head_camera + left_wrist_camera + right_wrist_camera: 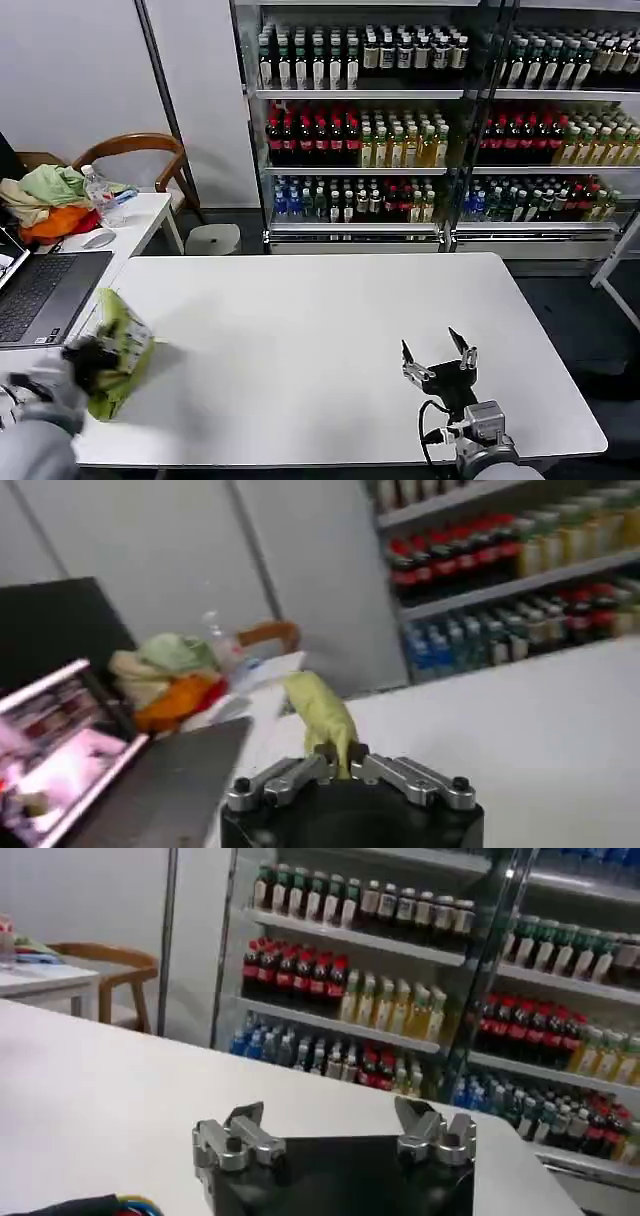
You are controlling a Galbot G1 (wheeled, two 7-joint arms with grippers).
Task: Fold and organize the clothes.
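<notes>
The lime yellow-green T-shirt is bunched into a crumpled bundle at the left edge of the white worktop, just beside the open laptop that sits on the neighbouring side worktop. The left end effector has the T-shirt in its grip: in the left wrist view its two fingers are drawn together on a fold of the fabric, which stands up from between them in a narrow twisted column above the worktop. The right end effector is well apart from the T-shirt, over the near right part of the white worktop, with its fingers spread wide and nothing between them; the right wrist view shows the same wide gap between its fingertips over bare white surface. Beyond the laptop, on the side worktop, lies a heap of pale green, beige and orange cloth with a clear plastic bottle just beside it, and a wooden chair stands behind that worktop. Behind the white worktop, glass-fronted coolers hold rows of bottled drinks.
</notes>
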